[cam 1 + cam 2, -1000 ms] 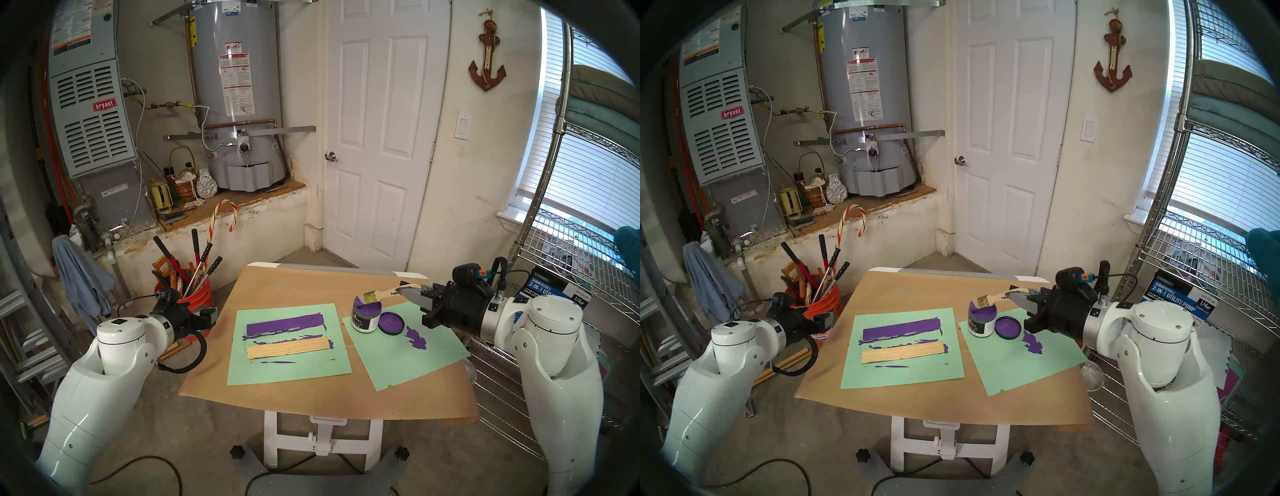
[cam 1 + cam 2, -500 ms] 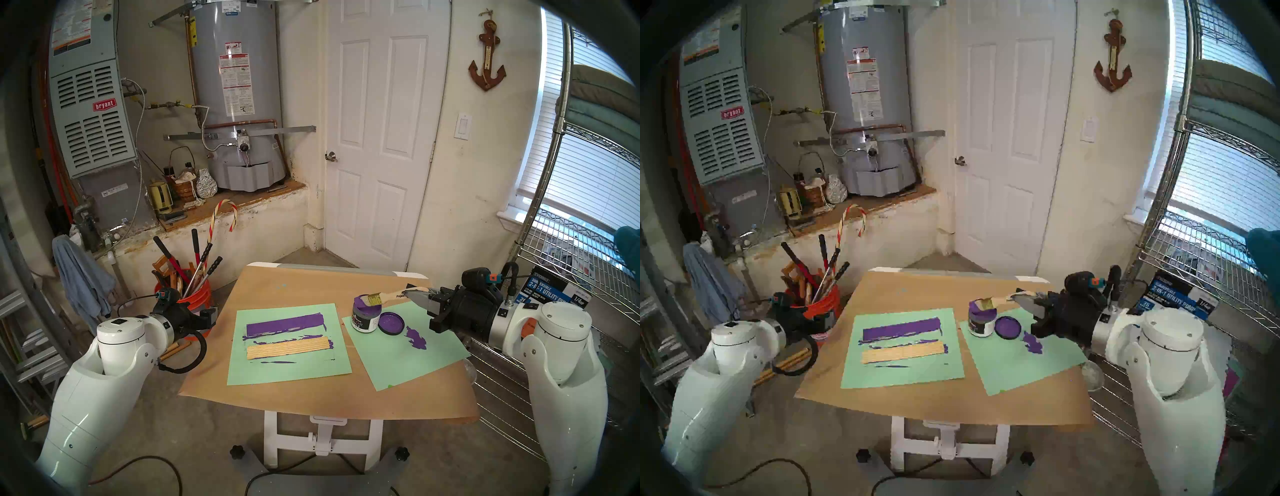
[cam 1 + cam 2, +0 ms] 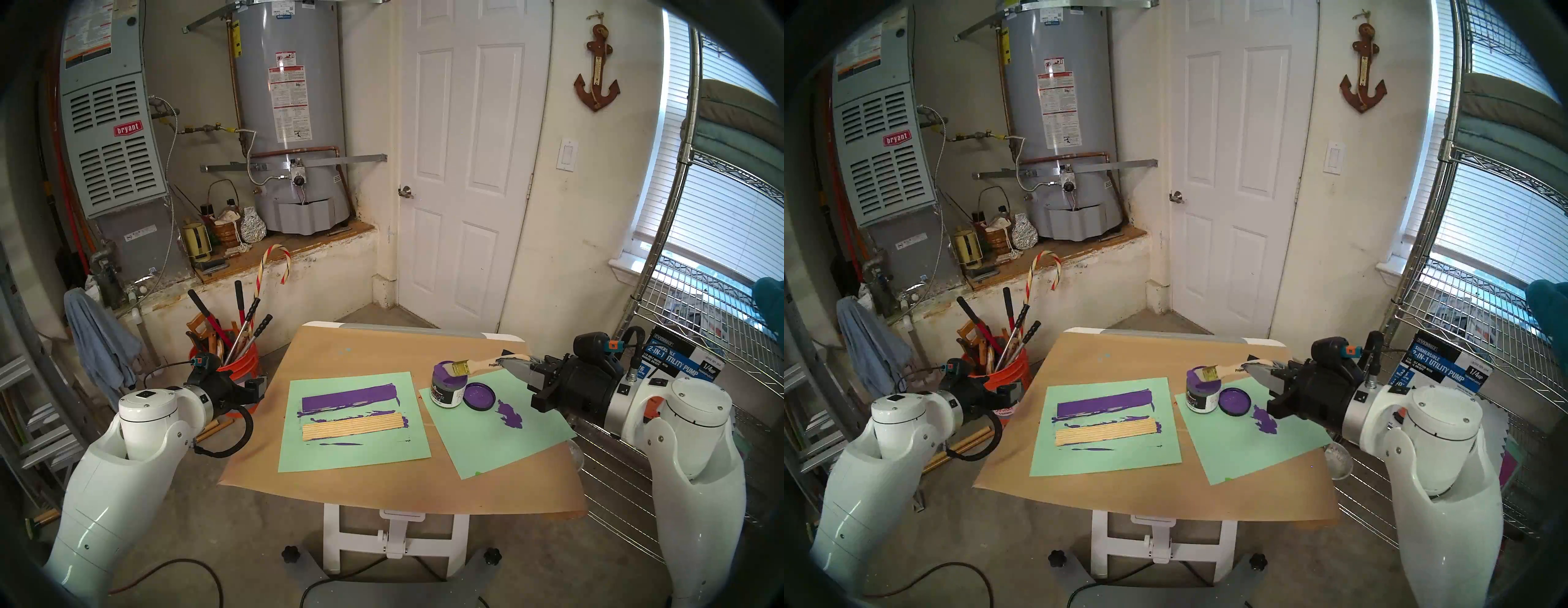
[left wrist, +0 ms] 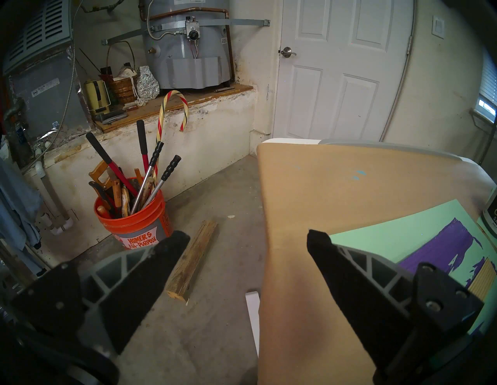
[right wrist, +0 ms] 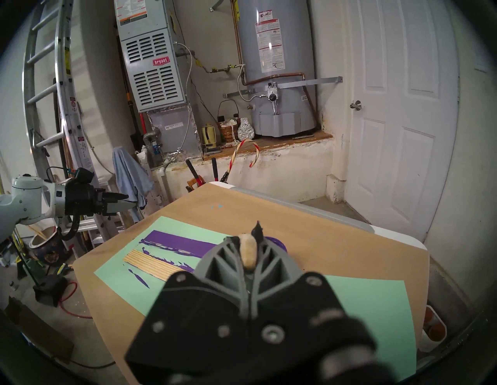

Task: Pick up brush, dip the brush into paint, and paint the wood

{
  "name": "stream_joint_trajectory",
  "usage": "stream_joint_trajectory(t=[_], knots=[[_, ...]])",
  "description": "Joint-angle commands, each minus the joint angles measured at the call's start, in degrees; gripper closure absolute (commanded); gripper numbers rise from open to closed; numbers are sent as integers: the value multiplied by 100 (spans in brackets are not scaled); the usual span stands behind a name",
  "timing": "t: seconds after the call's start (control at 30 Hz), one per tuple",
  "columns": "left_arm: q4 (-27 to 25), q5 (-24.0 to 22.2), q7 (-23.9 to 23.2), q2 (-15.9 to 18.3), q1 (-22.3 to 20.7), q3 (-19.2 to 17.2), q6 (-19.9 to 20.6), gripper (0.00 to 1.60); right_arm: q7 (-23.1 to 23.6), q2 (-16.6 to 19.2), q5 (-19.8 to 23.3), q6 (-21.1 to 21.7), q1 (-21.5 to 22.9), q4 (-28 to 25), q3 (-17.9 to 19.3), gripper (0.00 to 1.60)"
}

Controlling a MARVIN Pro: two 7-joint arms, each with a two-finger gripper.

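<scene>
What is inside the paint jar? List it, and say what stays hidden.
Glossy purple paint fills the paint jar, and the brush bristles rest in it at the rim. The bristle tips and the paint's depth are hidden.

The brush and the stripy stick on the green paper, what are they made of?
The brush looks like pale bare wood in the handle, with a shiny gold band that is probably metal; the bristles are purple with paint. The stick looks like unpainted tan wood, matte, with ridges running along its length.
</scene>
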Motion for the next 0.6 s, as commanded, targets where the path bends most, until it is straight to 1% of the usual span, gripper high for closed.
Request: stream_joint_trajectory(t=[0.0,0.03,0.17,0.2,0.3,0.37,0.5,0.53,0.57], knots=[[-83,-12,7,9,-23,-53,-11,0,28,-225,230,-9,41,-233,143,160],[-83,-12,7,9,-23,-53,-11,0,28,-225,230,-9,41,-233,143,160],[-81,-11,6,9,-24,-52,-12,0,39,-444,470,100,64,-362,220,160],[-80,-11,5,9,-25,-51,-12,0,30,-514,556,184,78,-452,204,160],[-81,-11,6,9,-24,-52,-12,0,44,-577,627,210,62,-460,162,160],[-81,-11,6,9,-24,-52,-12,0,21,-691,700,252,58,-489,124,160],[-80,-11,5,9,-24,-51,-12,0,-20,-844,787,358,72,-568,-20,160],[-81,-12,6,10,-24,-51,-12,0,-40,-858,752,335,57,-572,-106,160],[-80,-11,5,10,-25,-51,-13,0,-79,-955,783,381,52,-539,-266,160]])
